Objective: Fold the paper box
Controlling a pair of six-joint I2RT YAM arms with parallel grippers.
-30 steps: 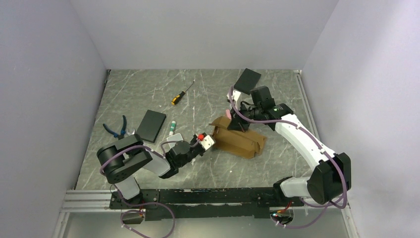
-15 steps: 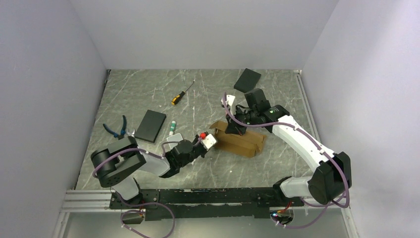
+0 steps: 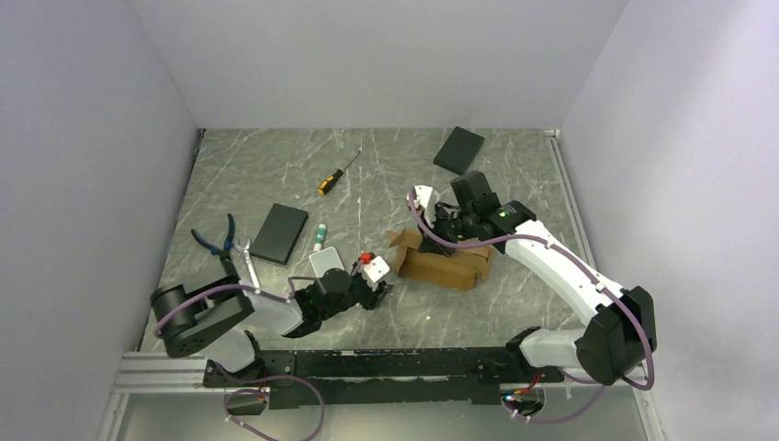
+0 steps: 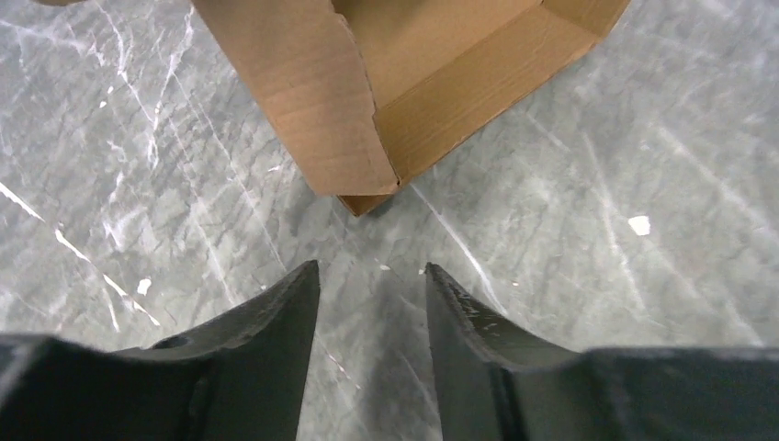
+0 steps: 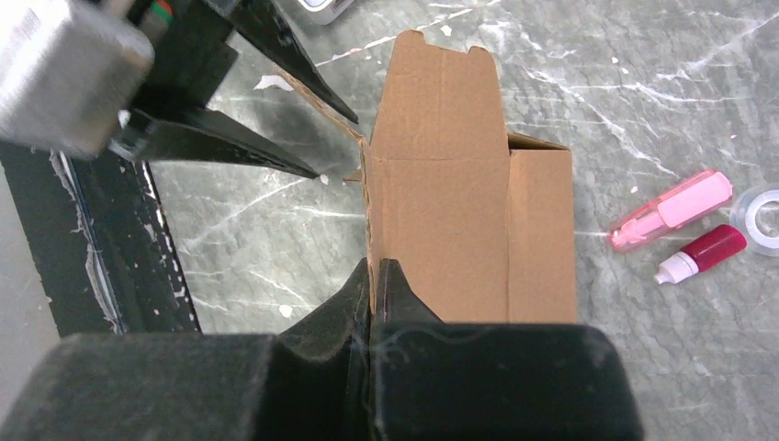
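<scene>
The paper box (image 3: pixel 445 264) is a tan carton lying on its side mid-table, its left end open with flaps (image 4: pixel 312 101) spread. In the right wrist view my right gripper (image 5: pixel 372 268) is shut, pinching the left wall edge of the box (image 5: pixel 459 193). From above it (image 3: pixel 440 239) comes down on the box's far side. My left gripper (image 4: pixel 370 271) stands open over bare table just short of the box's open end, nothing between its fingers. From above, the left gripper (image 3: pixel 385 284) sits low at the box's near-left.
Two black slabs (image 3: pixel 279 232) (image 3: pixel 458 149), a screwdriver (image 3: pixel 336 173), pliers (image 3: pixel 217 237), a marker (image 3: pixel 318 237) and a grey tin (image 3: pixel 325 264) lie around. A pink tube (image 5: pixel 675 209), a red bottle (image 5: pixel 703 253) and a tape roll (image 5: pixel 758 211) lie beside the box.
My left gripper has opened, let go of the box's left flap and drawn back toward the near-left. The right gripper has shifted slightly toward the near side, still shut on the box.
</scene>
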